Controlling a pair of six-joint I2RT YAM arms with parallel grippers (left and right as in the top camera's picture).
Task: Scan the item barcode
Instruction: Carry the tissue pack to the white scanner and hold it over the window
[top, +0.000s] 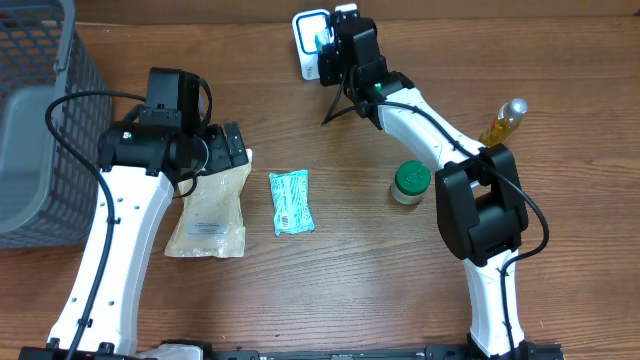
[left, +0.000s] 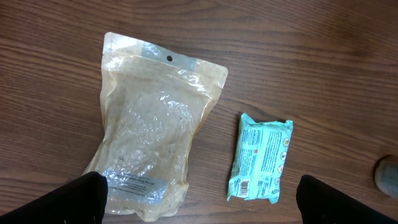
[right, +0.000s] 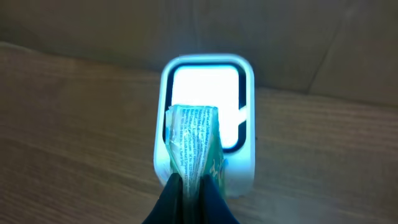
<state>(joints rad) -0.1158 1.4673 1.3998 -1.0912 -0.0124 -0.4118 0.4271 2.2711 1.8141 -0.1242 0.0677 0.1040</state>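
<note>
Scanner (right: 205, 87): lit, ready
Right tool (right: 188, 190): pinching printed packet (right: 194, 140) just before scanner, guessing to show barcode
Left tool (left: 208, 199): spread wide, idle, far from scanner

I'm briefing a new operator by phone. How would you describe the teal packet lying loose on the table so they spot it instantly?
From the grey basket at far left, go right past the big translucent pouch. The teal packet lies flat beyond it, short of the green-lidded jar. Unlike those neighbours, it is small, teal and printed.

Clear pouch (left: 149, 124) — teal packet (left: 260, 158) (barcoded) alongside
</note>
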